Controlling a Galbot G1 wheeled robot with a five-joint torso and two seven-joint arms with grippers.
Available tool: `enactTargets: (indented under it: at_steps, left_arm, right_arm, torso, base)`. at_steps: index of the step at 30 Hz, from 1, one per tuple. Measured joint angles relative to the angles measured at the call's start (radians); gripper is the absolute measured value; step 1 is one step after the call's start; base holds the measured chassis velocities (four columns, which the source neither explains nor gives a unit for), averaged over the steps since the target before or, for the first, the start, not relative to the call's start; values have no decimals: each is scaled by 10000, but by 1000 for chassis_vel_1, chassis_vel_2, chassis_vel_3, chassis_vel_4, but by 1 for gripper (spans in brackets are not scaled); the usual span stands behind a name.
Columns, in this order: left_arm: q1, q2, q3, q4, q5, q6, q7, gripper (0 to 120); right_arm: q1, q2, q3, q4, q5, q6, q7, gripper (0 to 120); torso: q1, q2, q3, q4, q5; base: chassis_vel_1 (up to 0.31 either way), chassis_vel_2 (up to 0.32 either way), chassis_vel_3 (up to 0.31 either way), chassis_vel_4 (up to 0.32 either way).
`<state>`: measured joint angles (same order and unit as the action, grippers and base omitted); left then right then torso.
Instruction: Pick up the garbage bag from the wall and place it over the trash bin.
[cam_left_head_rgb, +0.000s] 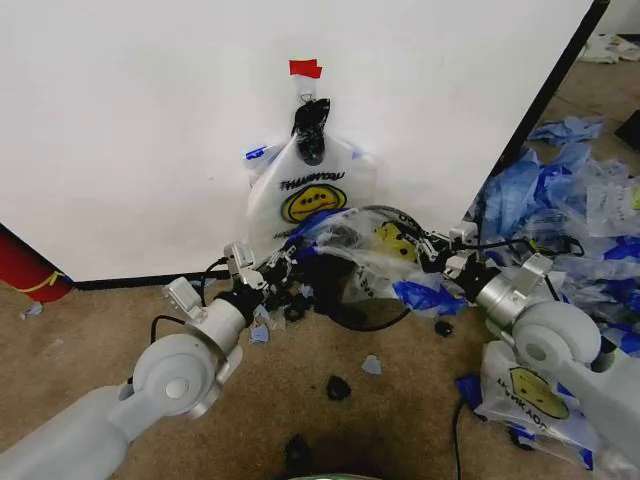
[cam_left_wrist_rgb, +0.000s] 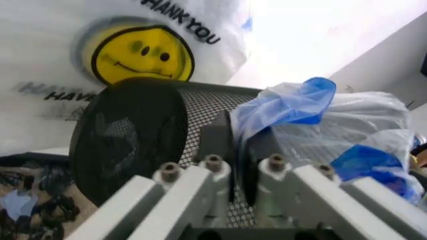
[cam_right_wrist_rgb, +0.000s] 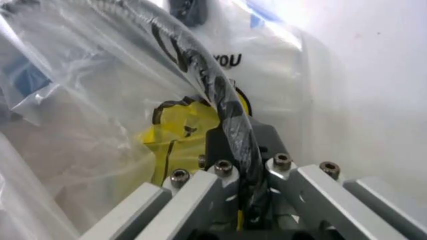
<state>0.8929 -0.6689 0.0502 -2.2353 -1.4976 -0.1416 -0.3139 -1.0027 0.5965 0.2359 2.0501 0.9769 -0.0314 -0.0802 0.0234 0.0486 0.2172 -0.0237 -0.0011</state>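
Below the wall (cam_left_head_rgb: 150, 120), the trash bin (cam_left_wrist_rgb: 133, 145) lies tipped. The left gripper (cam_left_wrist_rgb: 239, 172) pinches the garbage bag's edge, while the right gripper (cam_right_wrist_rgb: 243, 172) clamps the garbage bag (cam_right_wrist_rgb: 133, 100) over the rim, stretching it on.

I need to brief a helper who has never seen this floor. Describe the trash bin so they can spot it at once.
Start at the big white wall, where a smiley bag hangs under red tape. Just below that bag, the trash bin lies on its side between the left gripper and right gripper. It is round black wire mesh with a bag partly over its rim, unlike the heap of blue-and-white bags.
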Motion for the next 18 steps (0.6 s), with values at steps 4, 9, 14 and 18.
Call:
enactTargets:
  at_steps: [4,9,14,18]
  left_arm:
    - [104,86,-176,-92,-168,-107,73,20]
    - [170,165,-377,-187,-322,-167,-32,36]
    - [558,414,-778,-554,-420,-205,-108,62]
    - [644,455,-879,-673,-484,-183,-174,76]
  right_arm:
    - [-55,112,-125,-10,-227,-88,124,0]
    - [-126,224,-211,-32,-687,-135,200,0]
    - [-290,390,-297,-137,-1294,-48,270,0]
    - [-327,448,-300,-112,-1450,-60,372,0]
  torso:
    - [0,0,0,1,2]
    - [0,0,0,1,1]
    - [0,0,0,2,1]
    - [0,0,0,2,1]
  base:
    - [0,0,0,0]
    - [0,0,0,0]
    - [0,0,0,0]
    - [0,0,0,0]
